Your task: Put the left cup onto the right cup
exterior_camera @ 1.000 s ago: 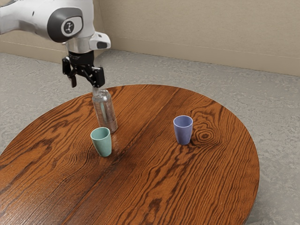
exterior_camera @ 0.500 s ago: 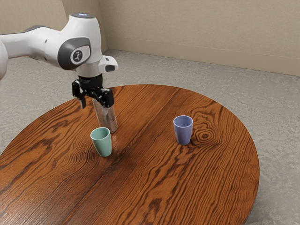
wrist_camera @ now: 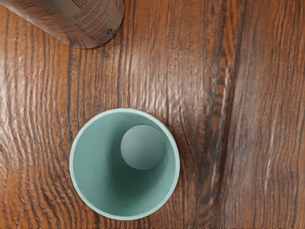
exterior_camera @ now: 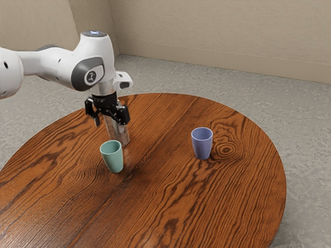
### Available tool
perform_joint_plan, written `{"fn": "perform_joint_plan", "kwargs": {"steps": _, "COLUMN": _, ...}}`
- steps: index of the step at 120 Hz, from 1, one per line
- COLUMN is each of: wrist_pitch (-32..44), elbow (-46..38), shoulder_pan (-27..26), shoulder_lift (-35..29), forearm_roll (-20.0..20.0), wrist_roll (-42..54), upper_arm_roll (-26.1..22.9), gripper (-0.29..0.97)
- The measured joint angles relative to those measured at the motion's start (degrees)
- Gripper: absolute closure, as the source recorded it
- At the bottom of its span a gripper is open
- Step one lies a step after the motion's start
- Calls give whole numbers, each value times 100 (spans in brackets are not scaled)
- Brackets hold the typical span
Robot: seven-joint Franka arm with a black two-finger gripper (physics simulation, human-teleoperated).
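Observation:
A teal cup (exterior_camera: 112,156) stands upright on the round wooden table (exterior_camera: 207,206), toward the exterior view's left. A blue-violet cup (exterior_camera: 201,143) stands upright farther toward the exterior view's right. My gripper (exterior_camera: 111,121) hangs open above the teal cup with nothing between its fingers. In the exterior view it overlaps the upper part of a clear bottle. From the wrist camera I look straight down into the teal cup (wrist_camera: 125,164), whose inside is bare.
The clear bottle (exterior_camera: 120,133) stands just behind the teal cup, close to my hand; its labelled side (wrist_camera: 76,21) appears near the cup in the wrist view. Bare wood lies between the two cups.
My hand has come down and shifted toward the exterior view's right, from above the bottle's top to a spot low over the teal cup. Cups and bottle have stayed put.

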Motion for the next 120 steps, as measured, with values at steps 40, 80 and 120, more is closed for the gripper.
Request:
{"fn": "perform_joint_plan", "kwargs": {"steps": 40, "wrist_pitch": 378, "elbow": -430, "shoulder_pan": 1, "shoulder_lift": -52, "forearm_roll": -36, "wrist_roll": -112, "upper_arm_roll": -38, "gripper": 0}}
{"fn": "perform_joint_plan", "kwargs": {"steps": 80, "wrist_pitch": 748, "elbow": -175, "shoulder_pan": 5, "shoulder_lift": 363, "forearm_roll": -11, "wrist_roll": -183, "upper_arm_roll": -115, "gripper": 0}}
{"fn": "perform_joint_plan", "kwargs": {"steps": 120, "wrist_pitch": 820, "elbow": -72, "shoulder_pan": 11, "shoulder_lift": 460, "forearm_roll": -20, "wrist_roll": -168, "upper_arm_roll": -110, "gripper": 0}}
